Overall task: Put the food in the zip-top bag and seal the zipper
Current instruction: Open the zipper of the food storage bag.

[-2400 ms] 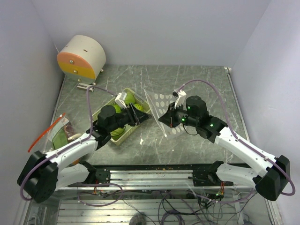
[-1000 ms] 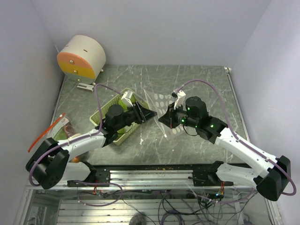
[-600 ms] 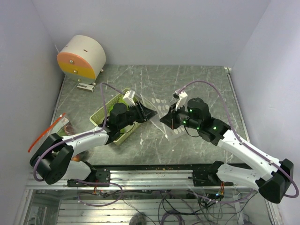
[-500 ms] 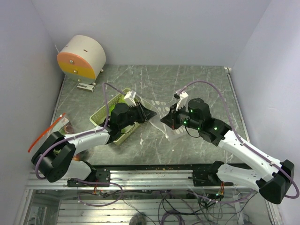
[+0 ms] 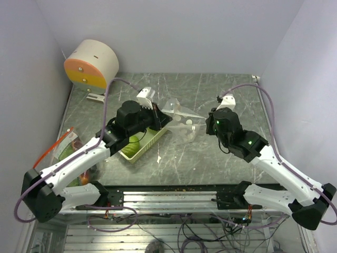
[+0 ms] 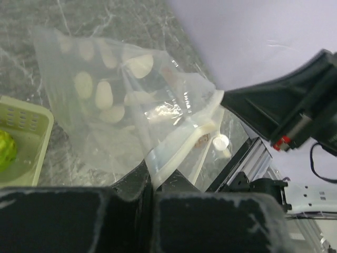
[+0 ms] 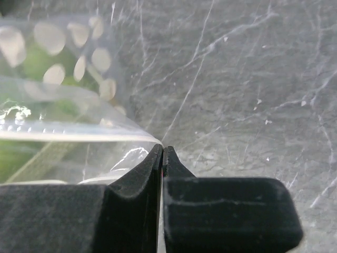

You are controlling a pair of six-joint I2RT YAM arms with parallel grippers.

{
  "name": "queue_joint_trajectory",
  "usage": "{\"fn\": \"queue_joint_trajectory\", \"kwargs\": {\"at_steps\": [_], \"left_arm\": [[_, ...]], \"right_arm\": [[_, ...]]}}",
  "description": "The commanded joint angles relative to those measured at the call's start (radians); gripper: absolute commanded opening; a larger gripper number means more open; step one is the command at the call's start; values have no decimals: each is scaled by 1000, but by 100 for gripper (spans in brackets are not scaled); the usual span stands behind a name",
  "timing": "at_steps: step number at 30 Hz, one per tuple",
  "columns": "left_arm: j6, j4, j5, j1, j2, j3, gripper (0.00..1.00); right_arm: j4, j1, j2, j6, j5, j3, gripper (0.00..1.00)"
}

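A clear zip-top bag [image 5: 182, 117] with white dots hangs stretched between my two grippers above the table. My left gripper [image 5: 162, 117] is shut on the zipper strip at its left end [image 6: 174, 153], jaws pinched [image 6: 151, 176]. My right gripper [image 5: 207, 122] is shut on the bag's right corner [image 7: 161, 149], with the film [image 7: 68, 132] spreading to the left. A bumpy light-green ball [image 5: 134, 143] lies in the pale-green basket [image 5: 150, 138], under my left arm. It also shows at the left edge of the left wrist view [image 6: 4, 150]. An orange piece [image 5: 85, 179] lies by the left arm's base.
A round white and orange drum [image 5: 90, 64] stands at the back left corner. A packet with a red strip [image 5: 62, 149] lies at the table's left edge. The walls close in on three sides, and a metal rail [image 5: 174, 196] runs along the near edge.
My left gripper has closed on the bag's zipper edge and lifted. My right gripper has drawn away to the right with its corner, so the bag is now pulled out between them.
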Motion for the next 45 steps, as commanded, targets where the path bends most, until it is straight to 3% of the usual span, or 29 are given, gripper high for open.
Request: {"fn": "queue_joint_trajectory", "kwargs": {"at_steps": [1,5,8,10,17,24,31,37,42,45], "left_arm": [[123,-264,-7,-3,-58,69,7],[104,-237,-8,-3,-86,38,7],[96,-221,-5,-3,-86,33,7],[93,-212,-3,-3,-86,37,7],[93,-195,2,-4,-74,58,7],[86,-172,18,-4,-62,52,7],[112,-215,18,-4,-50,121,7],[172,-325,3,-4,-66,215,7],[233,-447,-54,-4,-109,237,7],[251,-499,-82,-4,-138,219,7]], "right_arm": [[-51,2,-32,22,225,35,0],[138,1,-54,-78,-70,14,2],[216,2,-23,-118,-296,47,22],[231,2,9,-127,-389,76,30],[248,16,114,-136,-461,125,53],[215,64,208,-141,-423,171,55],[151,150,311,-131,-165,202,53],[43,188,364,-60,159,216,41],[-199,189,372,140,545,259,36],[-328,188,357,264,678,279,36]]}}
